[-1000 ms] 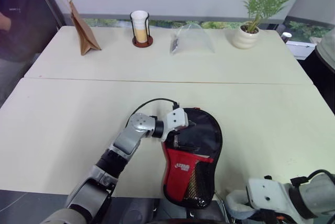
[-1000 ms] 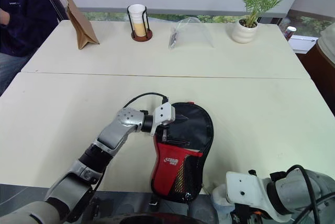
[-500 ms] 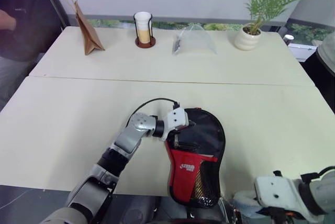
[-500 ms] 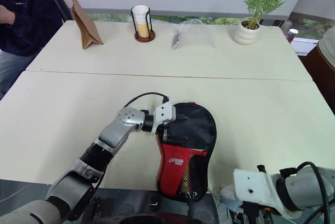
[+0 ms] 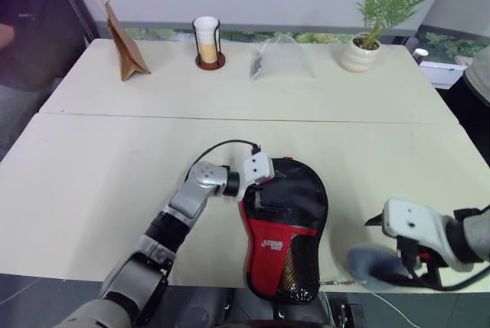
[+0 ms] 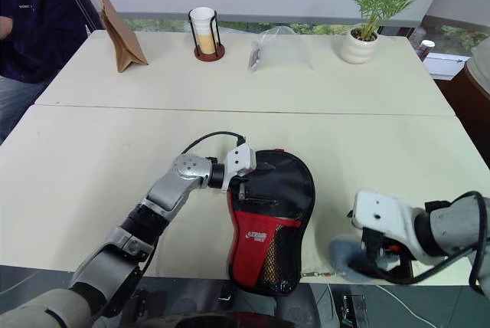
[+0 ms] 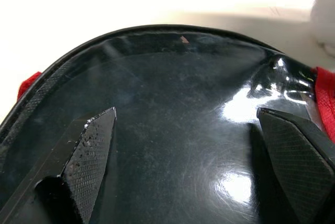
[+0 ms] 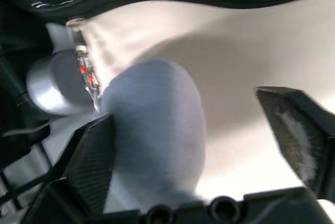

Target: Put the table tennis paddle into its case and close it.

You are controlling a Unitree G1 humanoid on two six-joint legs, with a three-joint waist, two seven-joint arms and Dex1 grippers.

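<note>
The case is lying flat at the near edge of the table, its round end pointing away from the robot and its narrow end with the red panel and mesh pocket overhanging the near edge. The paddle cannot be told apart from the case in these views.

The left gripper is resting at the left side of the case's round end, its two black fingers standing wide apart over the glossy clear window and gripping nothing.

The right gripper is hovering near the table's near right corner, well apart from the case. In the right wrist view its fingers are spread wide, with a rounded pale blue-grey thing sitting between them; whether they are touching it cannot be told.

Along the far side of the table, a paper bag, a cup in a holder, a clear plastic bag and a potted plant are standing in a row.
</note>
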